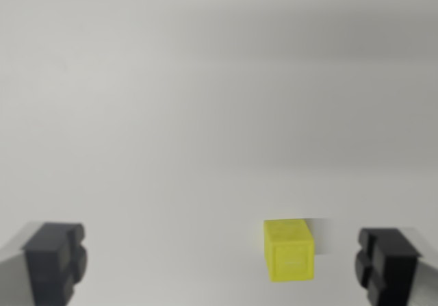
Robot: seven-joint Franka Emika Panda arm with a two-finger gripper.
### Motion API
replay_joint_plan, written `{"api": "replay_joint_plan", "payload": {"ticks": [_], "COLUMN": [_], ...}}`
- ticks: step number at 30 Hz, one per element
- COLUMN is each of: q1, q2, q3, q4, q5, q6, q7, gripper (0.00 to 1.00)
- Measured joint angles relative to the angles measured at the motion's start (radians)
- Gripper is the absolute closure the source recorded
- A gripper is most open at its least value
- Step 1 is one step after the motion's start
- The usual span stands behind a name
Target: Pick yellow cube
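pincer (222, 261) spread wide, holding nothing, ready to straddle | small yellow plastic cube (290, 250) at 5 o'clock, nearer right finger, off-centre | plain white tabletop (205, 100) | re-centring likely needed

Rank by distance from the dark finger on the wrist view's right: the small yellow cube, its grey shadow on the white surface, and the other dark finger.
1. grey shadow, on the cube's right side, facing that finger.
2. small yellow cube, right of centre.
3. other dark finger, far left.
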Motion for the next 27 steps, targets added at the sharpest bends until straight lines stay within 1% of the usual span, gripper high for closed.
{"api": "replay_joint_plan", "payload": {"ticks": [5, 8, 27], "q1": [0.0, -0.003, -0.025], "q2": [0.0, -0.004, -0.043], "q3": [0.0, 0.0, 0.0], "q4": [-0.001, -0.012, -0.148], "q5": [0.0, 0.0, 0.003], "q6": [0.0, 0.007, 0.106], "q7": [-0.001, -0.004, -0.03], "gripper": [0.0, 0.0, 0.0]}}
